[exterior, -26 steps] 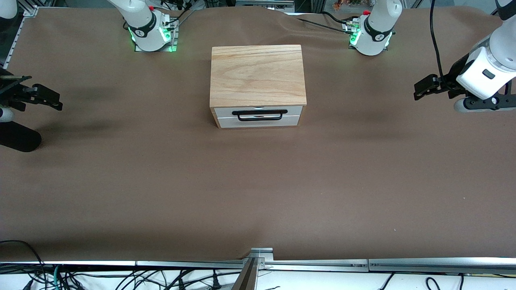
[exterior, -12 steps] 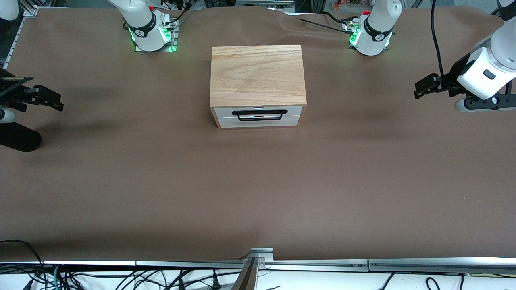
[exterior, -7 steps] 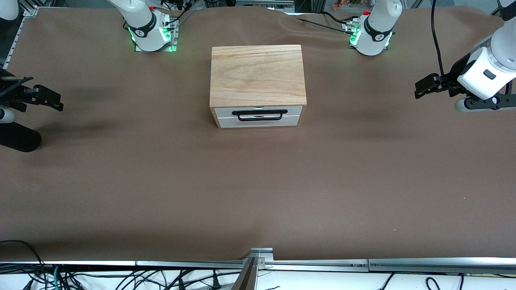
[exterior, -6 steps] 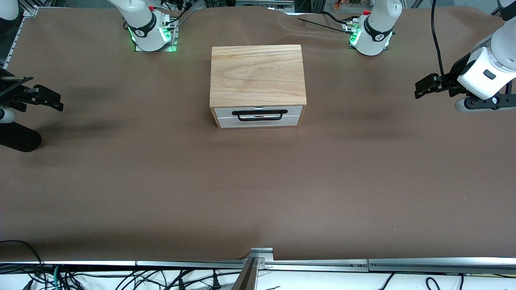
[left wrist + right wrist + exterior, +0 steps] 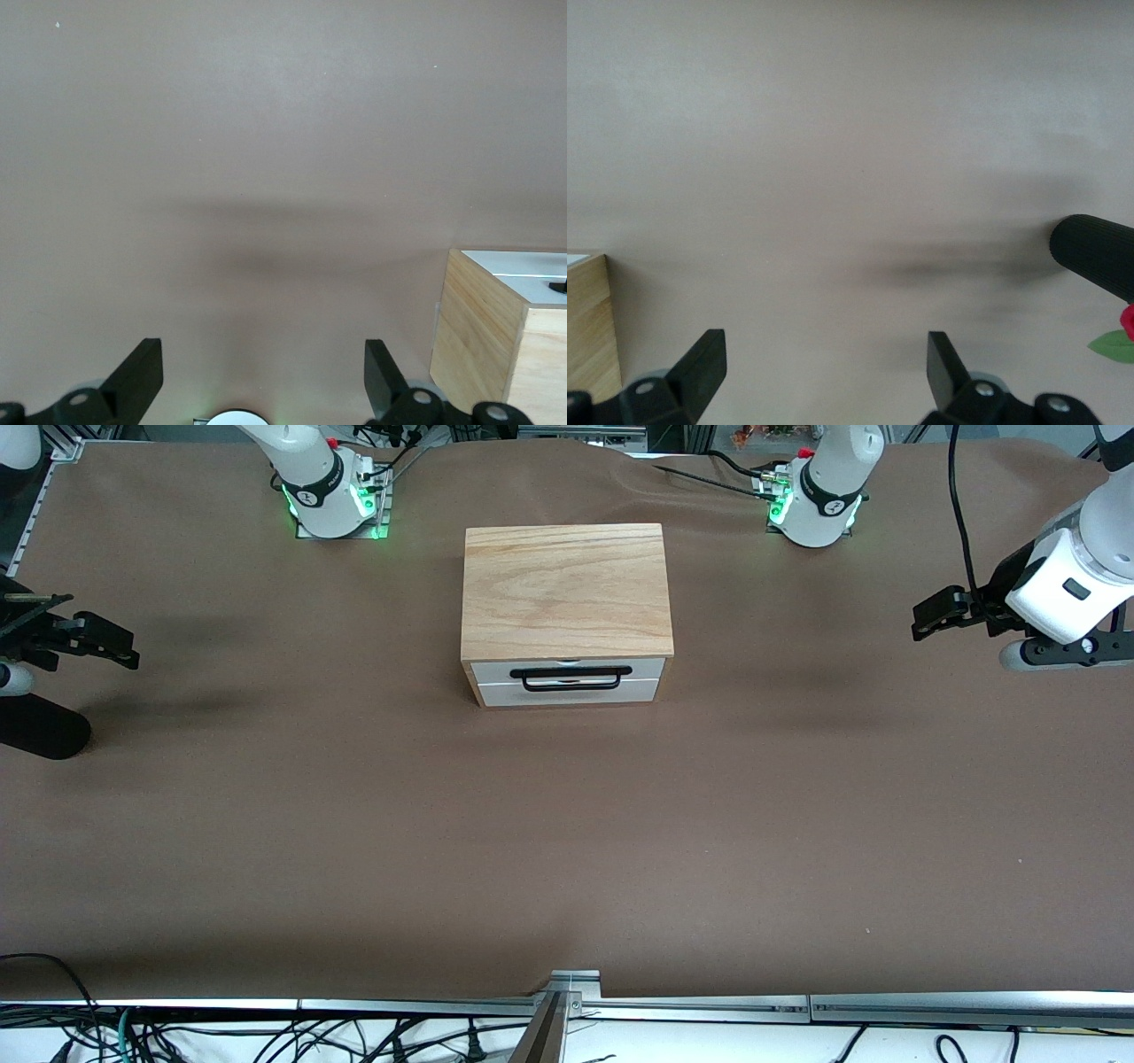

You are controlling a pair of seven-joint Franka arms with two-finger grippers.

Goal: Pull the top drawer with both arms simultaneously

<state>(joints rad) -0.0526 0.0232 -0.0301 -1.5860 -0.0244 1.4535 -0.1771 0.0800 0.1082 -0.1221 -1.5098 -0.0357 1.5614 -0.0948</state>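
Note:
A light oak cabinet [image 5: 565, 589] stands mid-table between the two arm bases. Its top drawer [image 5: 651, 668] shows a white face flush with the cabinet front, crossed by a long black wire handle [image 5: 570, 677]. The left gripper [image 5: 926, 622] hangs open above the table at the left arm's end, well away from the cabinet. The right gripper [image 5: 124, 649] hangs open above the table at the right arm's end, equally distant. Open jaws over bare cloth fill both wrist views, left gripper [image 5: 263, 376] and right gripper [image 5: 827, 367], nothing between them. The cabinet's side [image 5: 483, 328] shows in the left wrist view.
Brown cloth [image 5: 567, 833] covers the whole table. A plain white panel [image 5: 567, 693] sits under the top drawer. A black ribbed cylinder [image 5: 40, 728] lies near the right gripper, also black cylinder [image 5: 1094, 252]. A metal rail [image 5: 691, 1005] and cables [image 5: 266, 1036] run along the table's nearest edge.

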